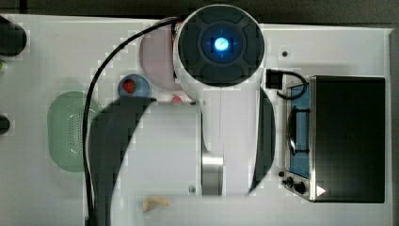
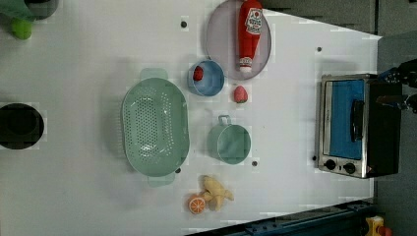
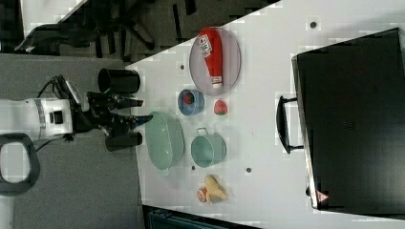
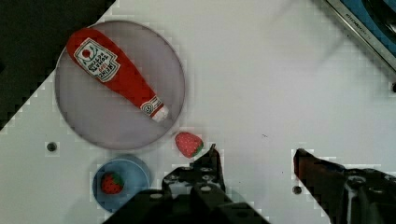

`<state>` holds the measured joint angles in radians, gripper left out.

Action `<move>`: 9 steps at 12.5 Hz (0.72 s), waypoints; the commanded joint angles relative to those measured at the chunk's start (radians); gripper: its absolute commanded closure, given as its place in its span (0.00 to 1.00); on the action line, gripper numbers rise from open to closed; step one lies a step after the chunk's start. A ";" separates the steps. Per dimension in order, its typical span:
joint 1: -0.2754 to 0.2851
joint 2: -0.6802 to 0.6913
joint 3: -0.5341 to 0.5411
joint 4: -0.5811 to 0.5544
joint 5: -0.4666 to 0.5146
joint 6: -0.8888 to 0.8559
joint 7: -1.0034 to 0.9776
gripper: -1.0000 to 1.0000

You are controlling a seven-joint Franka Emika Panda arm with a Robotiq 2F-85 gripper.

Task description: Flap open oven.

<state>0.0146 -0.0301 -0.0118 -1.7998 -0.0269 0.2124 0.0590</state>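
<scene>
In the top view, the oven [image 1: 347, 139] stood at the top view's right edge of the white table [image 1: 56, 197], its blue-tinted door closed and facing the top view's left. The black bar handle [image 1: 291, 131] lay across the door, and the knobs [image 1: 294, 184] sat below it in this picture. The white arm [image 1: 221, 117] covered the middle of the table.

In the left view, the oven was at the left view's right, with the door shut and the handle upright in the picture. The green colander [image 2: 155, 129], the teal pot [image 2: 230, 142], the blue bowl [image 2: 206, 77] and the plate with the ketchup bottle [image 2: 249, 34] were all well apart from it.

In the right view, the gripper [image 3: 138, 117] hung high above the table, far from the oven, which filled the right view's right. The jaws looked open, but here I could not be fully sure.

In the wrist view, the gripper [image 4: 257, 163] showed its two fingers [image 4: 210, 165] wide apart with nothing between them. A strawberry [image 4: 188, 143] lay just beside one finger in the picture, probably far below it. A corner of the oven door was visible.

I judged that the task was at its first step, the approach. The next move called for going down toward the handle, putting the fingers around or behind the bar, then pulling the door outward and downward.
</scene>
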 commanded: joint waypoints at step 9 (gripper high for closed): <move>-0.054 -0.327 -0.049 -0.239 -0.032 -0.129 -0.028 0.43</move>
<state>-0.0362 -0.3813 -0.0522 -2.0234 -0.0629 0.0881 0.0590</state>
